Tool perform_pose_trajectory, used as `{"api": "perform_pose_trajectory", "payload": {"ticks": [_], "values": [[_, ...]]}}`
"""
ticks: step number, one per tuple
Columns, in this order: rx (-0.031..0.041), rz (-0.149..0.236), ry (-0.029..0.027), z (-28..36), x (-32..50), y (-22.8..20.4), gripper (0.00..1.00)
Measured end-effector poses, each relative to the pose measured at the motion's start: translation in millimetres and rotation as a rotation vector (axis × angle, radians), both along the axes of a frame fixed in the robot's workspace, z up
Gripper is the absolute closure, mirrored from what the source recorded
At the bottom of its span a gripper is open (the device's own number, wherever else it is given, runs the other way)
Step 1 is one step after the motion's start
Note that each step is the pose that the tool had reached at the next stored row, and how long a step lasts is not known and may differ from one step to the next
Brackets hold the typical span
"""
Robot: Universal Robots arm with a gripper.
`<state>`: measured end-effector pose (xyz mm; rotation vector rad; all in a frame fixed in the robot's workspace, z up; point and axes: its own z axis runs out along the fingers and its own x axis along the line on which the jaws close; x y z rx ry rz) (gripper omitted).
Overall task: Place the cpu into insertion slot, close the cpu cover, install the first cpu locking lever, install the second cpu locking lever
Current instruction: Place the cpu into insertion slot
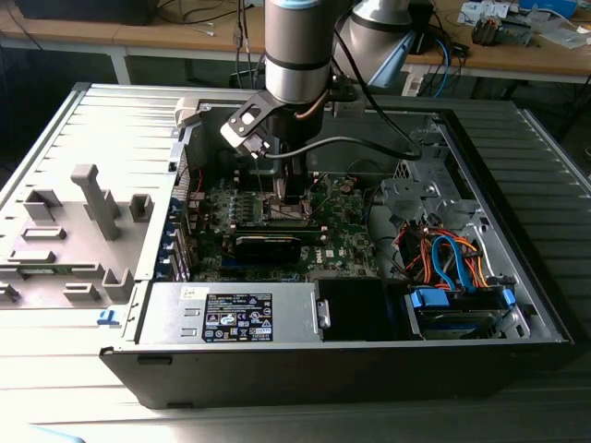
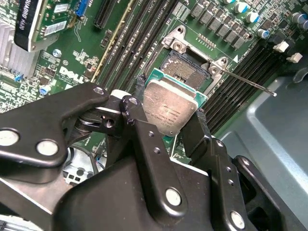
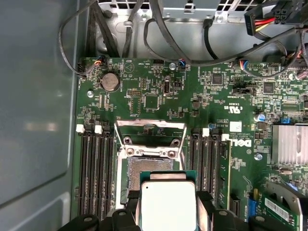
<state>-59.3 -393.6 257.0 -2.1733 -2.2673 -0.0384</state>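
Note:
My gripper [image 2: 170,98] is shut on the cpu [image 2: 171,109], a small square chip with a silvery face and green rim, held by two opposite edges between black fingers [image 2: 199,126]. The chip hangs just above the insertion slot [image 2: 185,67], covering part of it; the slot's dark centre shows past the chip. In the first wrist view the cpu [image 3: 168,204] sits below the insertion slot [image 3: 149,169], and the cpu cover [image 3: 150,125] stands swung open behind it. A thin locking lever [image 2: 245,79] sticks out unlatched. In the exterior view the gripper [image 1: 288,189] is low over the green board.
Black memory slots [image 3: 96,168] flank the socket on both sides. A long black card [image 1: 268,245] lies close in front of it. Cables [image 1: 443,258], a drive bay [image 1: 462,309] and the power supply [image 1: 231,314] fill the case. A grey fixture plate [image 1: 83,221] lies outside.

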Motion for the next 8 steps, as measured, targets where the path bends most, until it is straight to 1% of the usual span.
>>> {"api": "perform_pose_trajectory", "payload": {"ticks": [5, 6, 8], "values": [[-0.0002, 0.0, 0.0001, -3.2, 0.0, 3.6, 0.45], [-0.0001, 0.0, 0.0001, -4.3, 0.0, 5.1, 0.45], [0.0001, 0.0, -0.0001, -5.5, 0.0, 6.2, 0.45]]}}
